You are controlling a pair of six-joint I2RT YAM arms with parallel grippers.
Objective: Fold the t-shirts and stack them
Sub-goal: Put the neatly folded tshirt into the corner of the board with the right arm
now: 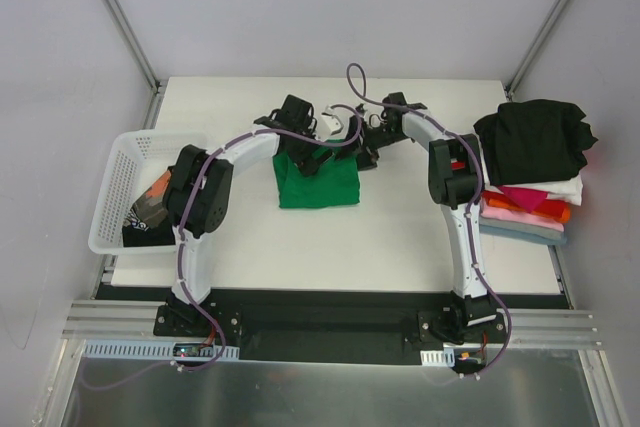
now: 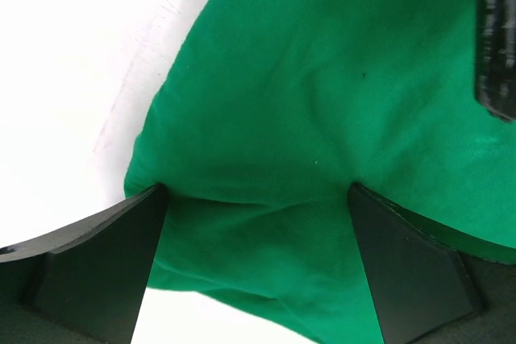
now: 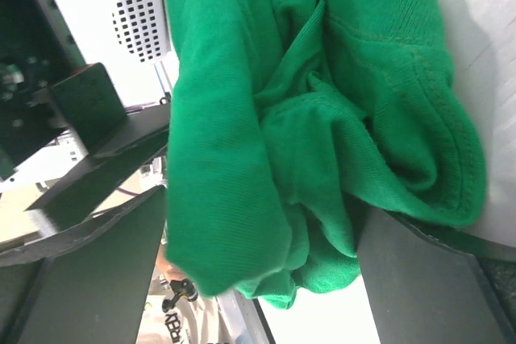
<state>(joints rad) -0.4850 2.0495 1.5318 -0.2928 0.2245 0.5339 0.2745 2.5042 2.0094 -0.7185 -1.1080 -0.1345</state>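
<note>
green t-shirt (image 1: pixel 318 185) on table (image 1: pixel 300 247), its far edge under left hand (image 1: pixel 303 152) and right hand (image 1: pixel 367 152). left wrist: left hand (image 2: pixel 256 199) wide, fingertips (image 2: pixel 129 223) touching cloth spread between them. right wrist: right hand (image 3: pixel 266 231) open, bunched green t-shirt between its fingers (image 3: pixel 427 271).

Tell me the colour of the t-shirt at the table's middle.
A plain bright green cloth t-shirt, clearest in the left wrist view.
</note>
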